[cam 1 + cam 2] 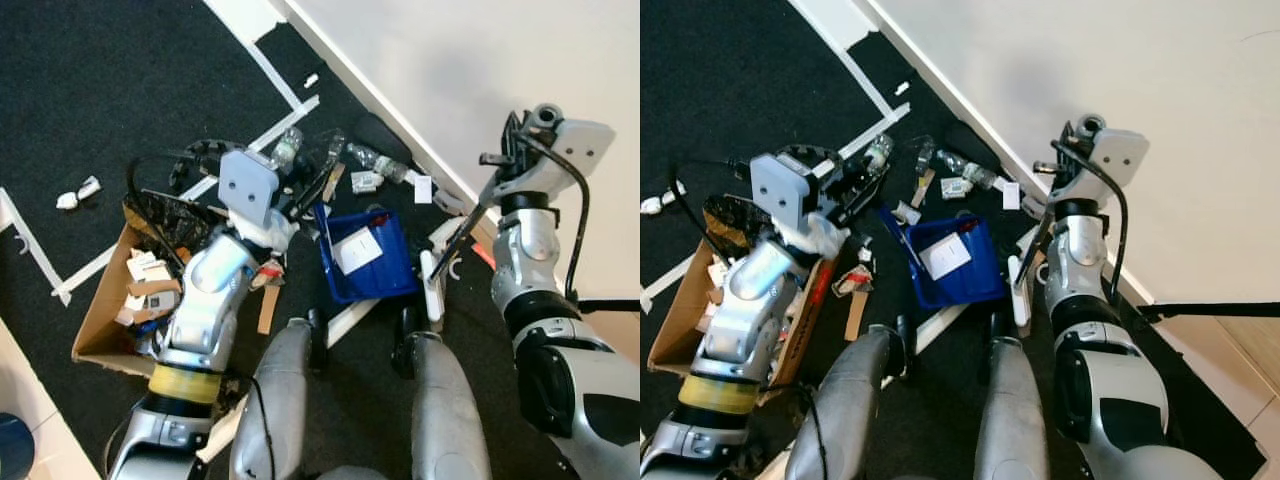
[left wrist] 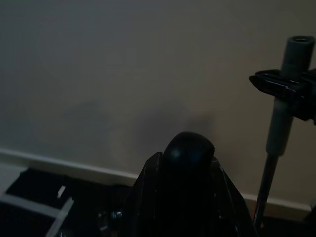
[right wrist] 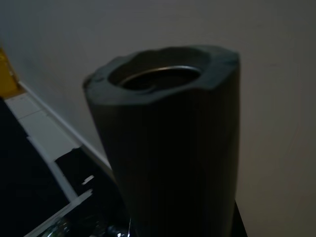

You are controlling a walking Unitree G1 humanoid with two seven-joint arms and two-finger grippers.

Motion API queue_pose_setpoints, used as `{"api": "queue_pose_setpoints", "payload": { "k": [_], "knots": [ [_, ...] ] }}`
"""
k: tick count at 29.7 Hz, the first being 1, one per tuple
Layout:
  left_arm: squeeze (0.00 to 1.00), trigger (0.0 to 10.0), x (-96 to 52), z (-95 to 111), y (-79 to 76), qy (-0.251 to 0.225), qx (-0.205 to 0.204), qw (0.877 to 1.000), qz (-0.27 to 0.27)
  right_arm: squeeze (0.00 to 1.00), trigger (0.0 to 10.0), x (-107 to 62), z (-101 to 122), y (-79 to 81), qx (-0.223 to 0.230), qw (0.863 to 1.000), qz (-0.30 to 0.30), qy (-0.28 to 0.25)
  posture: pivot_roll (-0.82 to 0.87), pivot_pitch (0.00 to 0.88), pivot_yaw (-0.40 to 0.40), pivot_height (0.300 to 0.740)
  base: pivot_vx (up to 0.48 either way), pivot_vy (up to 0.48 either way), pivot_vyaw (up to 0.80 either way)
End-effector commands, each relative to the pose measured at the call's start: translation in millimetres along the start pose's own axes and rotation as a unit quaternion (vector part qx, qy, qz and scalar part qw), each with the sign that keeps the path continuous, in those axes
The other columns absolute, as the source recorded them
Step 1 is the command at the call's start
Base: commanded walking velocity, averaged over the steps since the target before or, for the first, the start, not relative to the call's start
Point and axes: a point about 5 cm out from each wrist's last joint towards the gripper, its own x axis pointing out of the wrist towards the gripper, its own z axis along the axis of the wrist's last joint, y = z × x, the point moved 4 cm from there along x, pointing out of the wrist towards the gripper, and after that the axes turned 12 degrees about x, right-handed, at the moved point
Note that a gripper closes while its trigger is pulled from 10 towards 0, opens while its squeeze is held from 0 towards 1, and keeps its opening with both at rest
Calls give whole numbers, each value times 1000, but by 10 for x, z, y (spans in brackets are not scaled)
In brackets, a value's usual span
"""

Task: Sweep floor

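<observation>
A blue dustpan (image 1: 392,270) lies on the black floor in front of my feet, with a white sheet of paper (image 1: 357,250) in it. My left gripper (image 1: 303,198) is shut on the dustpan's black handle, whose rounded end (image 2: 188,148) shows between the fingers in the left wrist view. My right gripper (image 1: 508,152) is raised near the white wall and shut on the broom's grey handle top (image 3: 168,143). The thin broom stick (image 1: 462,240) slants down to the white broom head (image 1: 432,285), just right of the dustpan.
Plastic bottles and paper scraps (image 1: 368,170) lie beyond the dustpan by the baseboard. An open cardboard box (image 1: 105,320) of rubbish with a black bag (image 1: 165,215) stands at my left. A crumpled paper (image 1: 75,195) lies farther left. White tape lines (image 1: 280,80) cross the floor.
</observation>
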Motion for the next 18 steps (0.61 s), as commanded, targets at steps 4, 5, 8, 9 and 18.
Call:
{"api": "queue_pose_setpoints", "payload": {
  "k": [4,5,8,9,18],
  "knots": [
    [0,10000,4,160,-58,-21,26,998,-55,0,10000,34,213,-76,-22,998,4,-51,301,457,30,740,0,0,0],
    [0,10000,4,160,-58,-21,26,998,-55,0,10000,34,213,-76,-22,998,4,-51,301,457,30,740,0,0,0],
    [0,10000,3,170,-63,-20,31,997,-64,0,10000,44,230,-87,-31,998,7,-50,300,452,28,740,0,0,0],
    [0,10000,-2,160,-73,-18,29,997,-64,0,10000,50,241,-88,-33,998,8,-51,298,451,28,740,0,0,0],
    [0,10000,-33,86,-275,-9,0,997,-80,0,10000,110,371,-68,-27,997,7,-78,295,452,32,740,0,0,0]
  ]
}}
